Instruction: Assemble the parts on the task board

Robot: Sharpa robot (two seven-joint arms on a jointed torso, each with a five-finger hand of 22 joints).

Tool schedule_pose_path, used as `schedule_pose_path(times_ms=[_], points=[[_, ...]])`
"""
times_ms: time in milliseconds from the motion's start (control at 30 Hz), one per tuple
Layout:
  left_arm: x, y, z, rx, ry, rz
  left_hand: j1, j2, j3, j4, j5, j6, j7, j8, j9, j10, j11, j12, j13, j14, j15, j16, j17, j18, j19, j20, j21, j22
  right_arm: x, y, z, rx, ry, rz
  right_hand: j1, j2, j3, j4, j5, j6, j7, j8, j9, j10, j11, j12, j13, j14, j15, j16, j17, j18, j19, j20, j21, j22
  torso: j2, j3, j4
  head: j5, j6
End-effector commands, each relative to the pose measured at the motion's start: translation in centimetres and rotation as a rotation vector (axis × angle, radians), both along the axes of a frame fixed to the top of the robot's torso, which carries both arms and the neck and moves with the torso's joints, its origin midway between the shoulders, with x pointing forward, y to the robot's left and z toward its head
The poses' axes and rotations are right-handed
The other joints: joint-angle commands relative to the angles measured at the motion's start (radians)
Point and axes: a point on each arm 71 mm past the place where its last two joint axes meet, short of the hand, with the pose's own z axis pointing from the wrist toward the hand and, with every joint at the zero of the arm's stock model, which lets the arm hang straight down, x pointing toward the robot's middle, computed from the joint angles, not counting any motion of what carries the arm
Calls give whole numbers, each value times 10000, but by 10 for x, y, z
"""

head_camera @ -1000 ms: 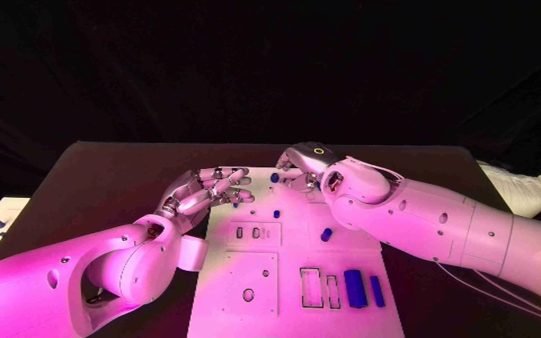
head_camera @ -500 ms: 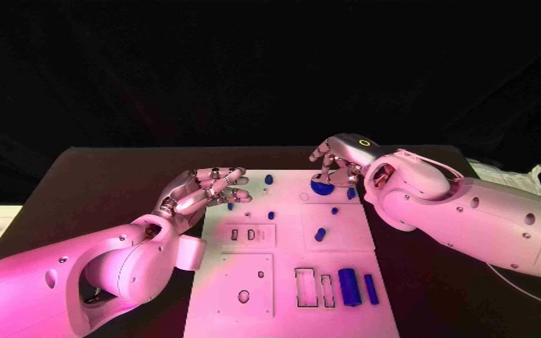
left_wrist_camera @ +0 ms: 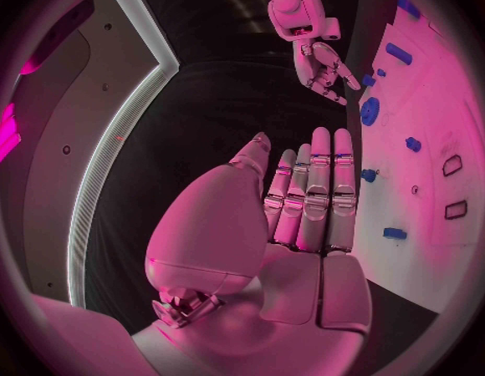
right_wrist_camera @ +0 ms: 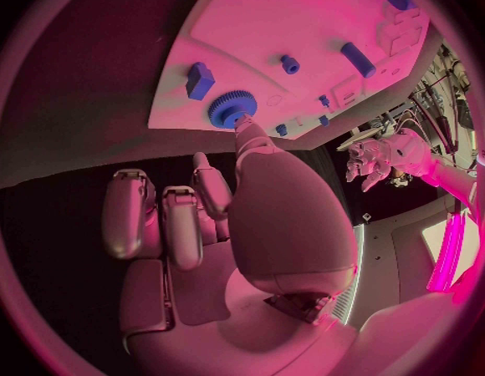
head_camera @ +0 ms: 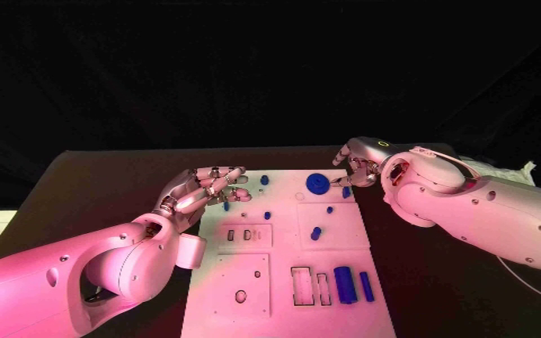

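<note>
Hands first: the right hand (head_camera: pixel 359 167) sits at the far right corner of the task board (head_camera: pixel 282 275), fingers loosely apart and nothing in them. Its fingertips hang just beside the round blue gear (head_camera: pixel 318 184) lying flat on the board; in the right wrist view the thumb tip (right_wrist_camera: pixel 247 129) comes right up to the gear's edge, but I can't tell if it actually touches. The right arm reaches in low over the dark worktop (head_camera: pixel 102 177).

The left hand (head_camera: pixel 209 186) hovers at the board's left edge, near the far end, fingers lightly curled in the head view, side by side and fairly straight in the left wrist view, empty too.

On the board: a small blue peg (head_camera: pixel 264 179) near the far edge, a slanted blue piece (head_camera: pixel 316 233) mid-board, and two blue bars (head_camera: pixel 352 285) beside the rectangular slots (head_camera: pixel 313 286).
</note>
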Motion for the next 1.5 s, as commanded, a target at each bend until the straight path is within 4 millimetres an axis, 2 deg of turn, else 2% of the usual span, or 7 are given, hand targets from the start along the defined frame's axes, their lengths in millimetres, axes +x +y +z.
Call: schedule_pose_path(times_ms=[33, 367, 633, 967, 1267, 1500], points=[[0, -2, 1, -145, -69, -151, 92, 20, -3, -30, -4, 1, 60, -59, -14, 6, 56, -62, -9, 59, 10, -35, 8, 110, 73, 9, -47, -16, 3, 1, -6, -23, 615, -350, 9, 109, -38, 17, 49, 29, 79, 73, 15, 156, -11, 464, 490, 790, 76, 67, 1278, -134, 89, 10, 63, 105, 6, -1, 14, 11, -19], [0, -3, 1, -159, -61, -186, 92, 20, -3, -30, -4, 1, 60, -59, -14, 6, 56, -62, -9, 59, 10, -35, 8, 110, 73, 9, -47, -16, 11, 19, -15, 34, 790, -132, 35, 343, -6, -26, 147, 196, 64, 151, 54, 466, -10, 1349, 1419, 834, 85, 178, 1541, -162, 174, 27, 153, 273, 6, -12, 13, 36, -64], [0, -4, 1, -160, -56, -196, 92, 20, -3, -30, -4, 1, 60, -59, -14, 6, 56, -62, -9, 59, 10, -35, 8, 110, 73, 9, -47, -16, 11, 31, -19, 38, 863, 207, 116, 455, 13, -92, 150, 278, 56, 180, 68, 625, -13, 1723, 1803, 867, 85, 250, 1721, -181, 227, 27, 204, 374, 8, 0, 2, 46, -85], [1, -3, 1, -157, -43, -203, 92, 20, -3, -30, -4, 1, 60, -59, -14, 6, 56, -62, -9, 59, 10, -35, 8, 110, 73, 9, -47, -16, 10, 36, -22, -28, 885, 394, 231, 541, 39, -186, 140, 367, 49, 211, 83, 702, -16, 1908, 1998, 885, 82, 291, 1823, -196, 269, 26, 245, 456, 10, 8, -1, 58, -99], [1, -3, 1, -157, -36, -213, 92, 20, -3, -30, -4, 1, 60, -59, -14, 6, 56, -62, -9, 59, 10, -35, 8, 110, 73, 9, -47, -16, 11, 38, -26, -267, 940, 411, 625, 817, 255, -507, 8, 606, 25, 284, 115, 805, -39, 2145, 2257, 906, 64, 339, 1945, -218, 332, 12, 311, 586, 15, 13, 6, 65, -121], [1, -3, 1, -155, -30, -215, 92, 20, -3, -30, -4, 1, 60, -59, -14, 6, 56, -62, -9, 59, 10, -35, 8, 110, 73, 9, -47, -16, 9, 41, -29, -648, 701, 515, 914, 943, 513, -761, -136, 785, -16, 327, 132, 879, -76, 2289, 2411, 917, 34, 363, 2009, -234, 376, -8, 353, 673, 20, 13, 8, 74, -138]])
